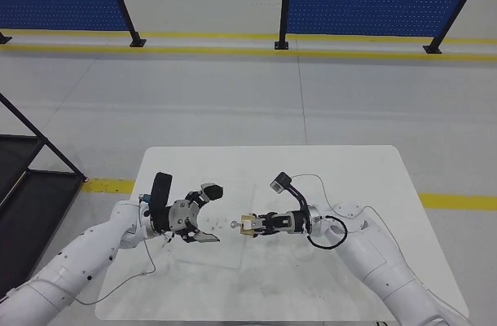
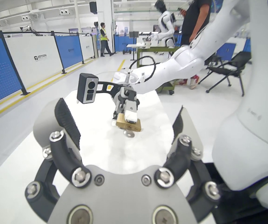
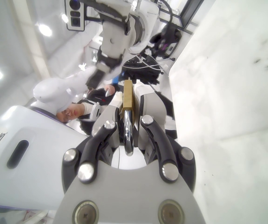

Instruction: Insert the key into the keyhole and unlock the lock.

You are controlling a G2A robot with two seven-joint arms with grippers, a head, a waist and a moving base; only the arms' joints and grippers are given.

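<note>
My right gripper (image 1: 258, 222) is shut on a brass padlock (image 1: 248, 225), holding it well above the white table (image 1: 354, 171) near the middle. A small silver key (image 1: 235, 222) sticks out of the lock's end toward the other arm. In the left wrist view the padlock (image 2: 128, 124) and its key (image 2: 129, 133) hang a short way ahead of my left gripper (image 2: 120, 105), which stands open and holds nothing. From above, the left gripper (image 1: 208, 215) is just left of the key, apart from it. The right wrist view has the lock body (image 3: 127, 95) and its steel shackle (image 3: 128, 131) between the pads.
The table's left edge (image 1: 138, 196) lies under the left arm. A loose cable (image 1: 328, 232) loops at the right wrist. Black rack frame (image 1: 28, 163) stands off the table to the left; blue barriers (image 1: 362, 16) line the far floor.
</note>
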